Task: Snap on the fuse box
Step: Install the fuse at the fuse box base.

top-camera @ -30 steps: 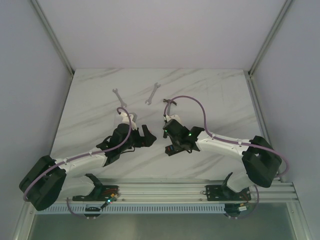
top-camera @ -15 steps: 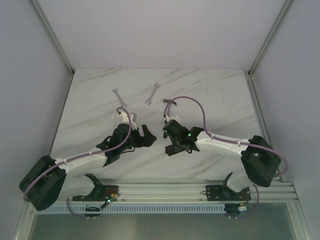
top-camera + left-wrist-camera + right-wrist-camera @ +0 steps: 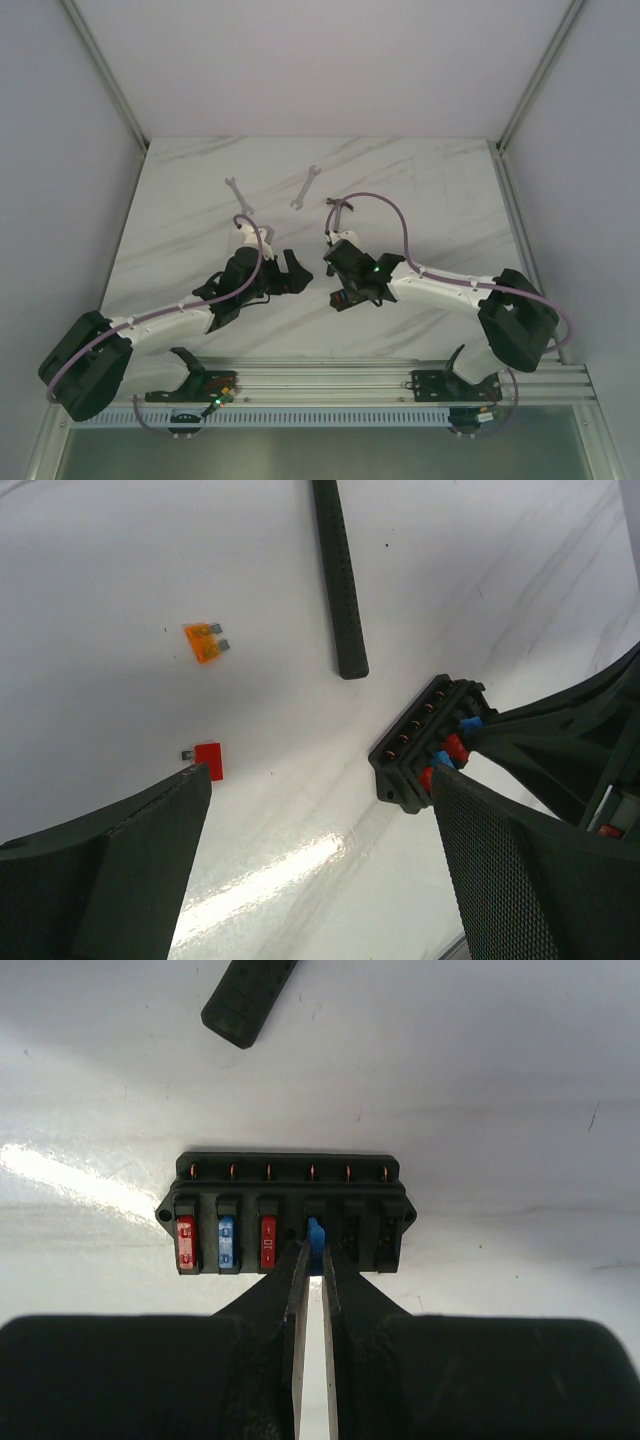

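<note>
The fuse box (image 3: 380,1222) is a small black block lying on the white table, with a red, a blue and a red fuse in its three left slots. My right gripper (image 3: 314,1252) is shut on a blue fuse (image 3: 316,1232), whose tip is at the fourth slot. The two slots to the right of it are empty. In the left wrist view the fuse box (image 3: 412,750) lies just inside the right finger of my left gripper (image 3: 320,780), which stands wide open with nothing between its fingers. From above, both grippers (image 3: 297,272) (image 3: 341,290) face each other near the table's middle.
A loose orange fuse (image 3: 205,642) and a loose red fuse (image 3: 208,760) lie on the table near my left gripper. The black hammer handle (image 3: 338,580) (image 3: 248,995) lies just beyond the fuse box. Two wrenches (image 3: 237,193) (image 3: 306,186) rest farther back.
The right arm has crept slightly to the left with the blue fuse in its grip. The left arm has not moved.
</note>
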Action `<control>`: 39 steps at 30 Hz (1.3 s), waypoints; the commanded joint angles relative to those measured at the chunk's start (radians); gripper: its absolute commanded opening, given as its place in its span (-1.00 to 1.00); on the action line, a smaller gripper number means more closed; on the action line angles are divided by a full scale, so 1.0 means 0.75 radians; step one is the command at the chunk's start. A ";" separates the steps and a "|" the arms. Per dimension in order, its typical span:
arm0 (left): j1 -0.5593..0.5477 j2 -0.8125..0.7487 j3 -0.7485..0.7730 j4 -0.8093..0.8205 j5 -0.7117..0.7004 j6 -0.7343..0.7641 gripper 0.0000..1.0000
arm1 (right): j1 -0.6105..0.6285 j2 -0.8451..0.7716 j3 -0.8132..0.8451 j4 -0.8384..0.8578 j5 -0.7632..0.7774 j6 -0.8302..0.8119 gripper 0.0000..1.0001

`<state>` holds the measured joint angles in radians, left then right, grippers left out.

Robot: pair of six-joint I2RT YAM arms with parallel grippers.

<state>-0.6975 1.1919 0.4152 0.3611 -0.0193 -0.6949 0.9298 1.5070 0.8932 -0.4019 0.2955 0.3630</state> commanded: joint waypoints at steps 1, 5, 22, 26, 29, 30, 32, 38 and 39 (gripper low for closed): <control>0.005 -0.012 0.000 -0.013 0.005 -0.005 1.00 | 0.009 0.105 -0.014 -0.085 -0.002 -0.016 -1.00; 0.006 -0.009 0.000 -0.014 0.005 -0.006 1.00 | 0.010 0.149 -0.011 -0.117 -0.006 -0.016 -1.00; 0.006 -0.009 -0.011 -0.013 -0.002 -0.008 1.00 | 0.009 0.372 0.034 -0.210 -0.099 -0.026 -1.00; 0.006 -0.026 -0.033 -0.014 -0.019 -0.026 1.00 | 0.007 0.438 0.050 -0.225 -0.129 -0.031 -1.00; 0.007 -0.049 -0.057 -0.015 -0.040 -0.046 1.00 | 0.008 0.486 0.065 -0.231 -0.162 -0.030 -1.00; 0.008 -0.059 -0.068 -0.016 -0.046 -0.053 1.00 | 0.008 0.504 0.073 -0.237 -0.175 -0.032 -1.00; 0.008 -0.076 -0.079 -0.021 -0.054 -0.060 1.00 | 0.007 0.542 0.093 -0.249 -0.186 -0.031 -1.00; 0.012 -0.134 -0.092 -0.058 -0.064 -0.066 1.00 | 0.009 0.514 0.153 -0.294 -0.196 0.001 -1.00; 0.012 -0.146 -0.096 -0.062 -0.060 -0.068 1.00 | 0.009 0.484 0.168 -0.308 -0.196 0.009 -1.00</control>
<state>-0.6937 1.1179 0.3557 0.3370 -0.0475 -0.7326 0.9352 1.7302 1.1076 -0.5232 0.3290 0.3084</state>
